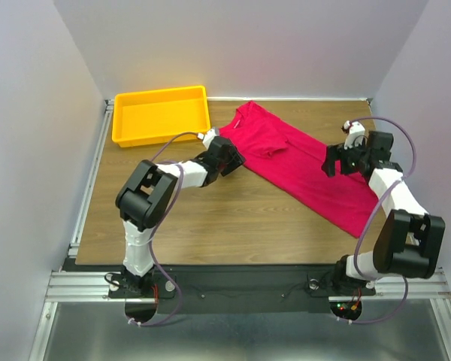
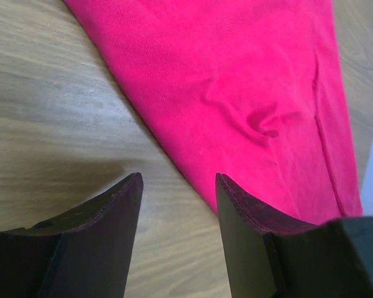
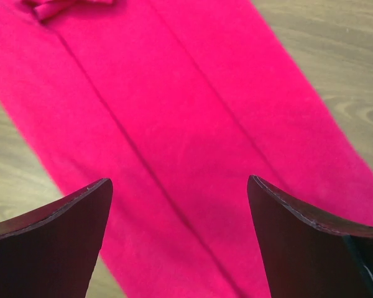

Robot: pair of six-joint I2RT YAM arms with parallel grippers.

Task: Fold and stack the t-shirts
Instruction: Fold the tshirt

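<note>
You are looking down on a wooden table (image 1: 233,218) where one crimson-pink t-shirt (image 1: 301,169) is lying. It is folded lengthwise into a long band running diagonally from the far middle toward the near right corner. Your left gripper (image 2: 177,180) is hanging at the band's left edge, toward its far end. Its fingers are standing apart with nothing pinched, and the cloth's edge is passing beneath the gap. Your right gripper (image 3: 180,183) is hanging over the middle of the band, fingers spread wide, gripping nothing. A yellow tray (image 1: 158,138) is sitting at the far left, near the shirt's far end.
</note>
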